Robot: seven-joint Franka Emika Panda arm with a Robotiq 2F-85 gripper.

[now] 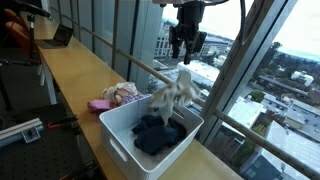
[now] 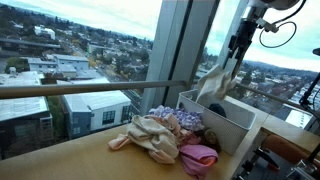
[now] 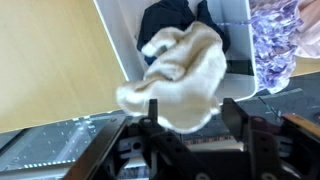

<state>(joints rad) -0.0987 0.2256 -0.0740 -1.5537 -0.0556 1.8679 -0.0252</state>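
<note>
My gripper (image 1: 185,45) hangs high above a white bin (image 1: 120,140) on a wooden counter. In the wrist view the gripper (image 3: 192,112) is open, its two dark fingers (image 3: 152,110) set wide apart. A cream cloth (image 3: 180,65) lies loose just beyond them, over the bin's wall (image 3: 120,40). In both exterior views the cloth (image 1: 178,90) (image 2: 213,85) is blurred in the air between the gripper (image 2: 238,45) and the bin (image 2: 240,125). Dark clothes (image 1: 158,135) (image 3: 170,15) lie inside the bin.
A heap of clothes (image 1: 115,97) (image 2: 160,135) with a pink piece (image 2: 198,158) lies beside the bin on the counter (image 1: 70,70). A purple patterned cloth (image 3: 275,35) shows next to the bin. Window glass and a railing (image 2: 90,88) run close behind. A laptop (image 1: 60,38) sits far along.
</note>
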